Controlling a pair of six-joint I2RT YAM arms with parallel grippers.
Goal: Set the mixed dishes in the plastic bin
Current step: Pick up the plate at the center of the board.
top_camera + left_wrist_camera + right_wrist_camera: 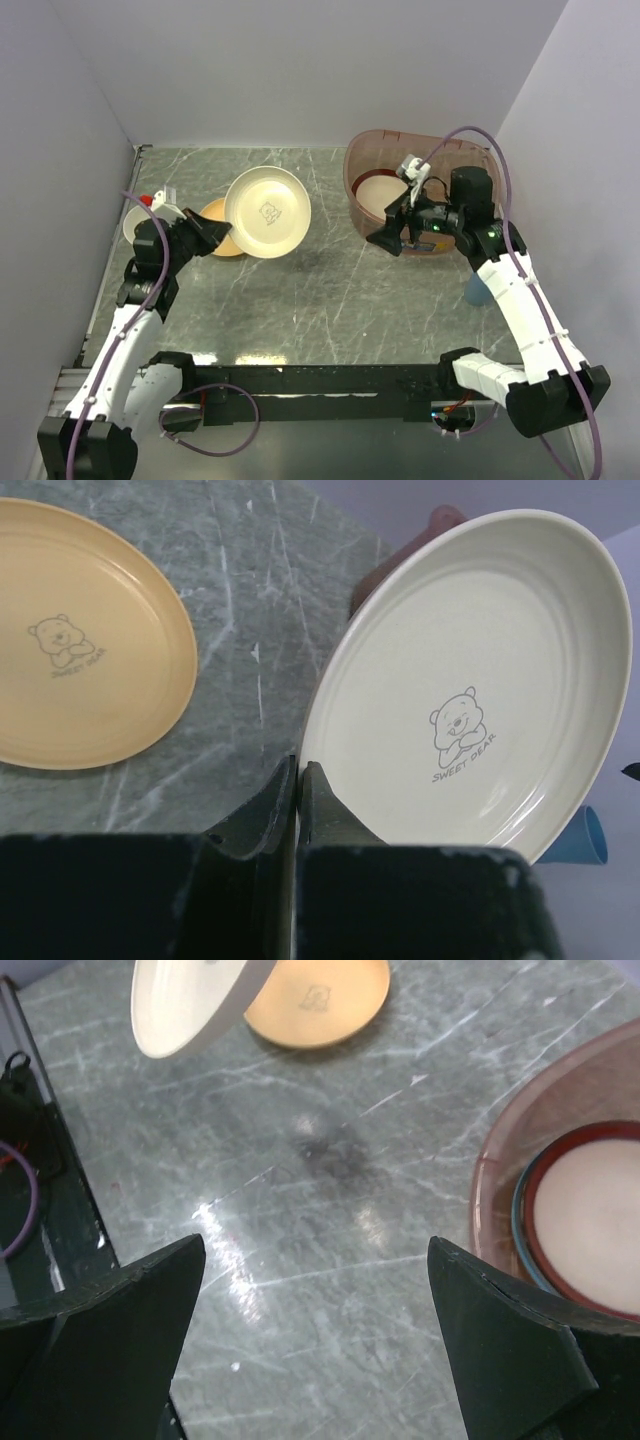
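**A:** So, which step is going on at the left?

**B:** Carrying, I'd judge. The left gripper (298, 780) is pinching the near rim of the cream dish (470, 680), its jaws closed right down on the edge. It is holding the dish lifted off the marble table (330, 300). The yellow-orange plate (80, 650) is lying flat just beside it.

**A:** Which way is the dish facing?

**B:** Being round, it is showing no long axis. Its hollow face, with the bear print, is pointing upward at a tilt. Its free edge is reaching rightward and a little away, toward the plastic bin (365, 150), which is sitting well apart from it.

**A:** What is the next move calling for?

**B:** Probably swinging toward the open middle of the table, getting the free edge between the right gripper's fingers, then letting go once they have closed on it. With a one-edge pinch, I'd be watching for the dish pivoting.

**A:** And on the right?

**B:** The right gripper (316, 1243) is hanging with its fingers spread wide, holding nothing, by the bin's near wall. It is likely coming to take the cream dish from the left gripper. A red-rimmed dish (590, 1215) is already lying inside the bin. The light blue cup (477, 291) is waiting outside, beside the right arm.
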